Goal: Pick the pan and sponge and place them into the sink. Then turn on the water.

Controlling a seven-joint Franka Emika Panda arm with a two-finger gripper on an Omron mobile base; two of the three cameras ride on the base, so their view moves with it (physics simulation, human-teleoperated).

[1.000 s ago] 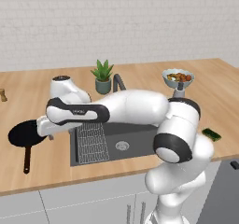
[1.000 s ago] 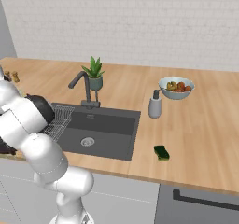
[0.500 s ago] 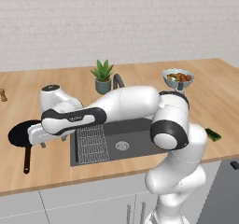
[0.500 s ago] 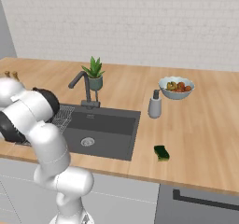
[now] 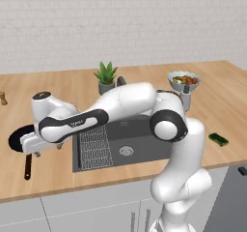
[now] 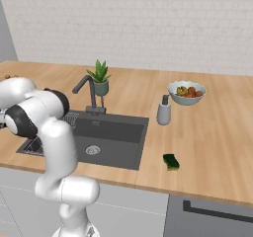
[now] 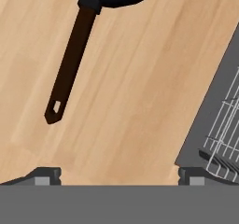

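We see gripper (image 7: 116,174) spread wide, empty, over bare counter (image 7: 130,92) between pan (image 5: 19,140) and sink (image 5: 140,134). Pan lies left of sink's left edge, handle toward counter's front edge. Sponge (image 6: 171,161) near front edge, right of sink.

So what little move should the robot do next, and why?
Probably slide the open tool across to the pan's handle and lower over it. The pan lies on the counter beside the sink, and the tool's fingers hang above bare wood, holding nothing.
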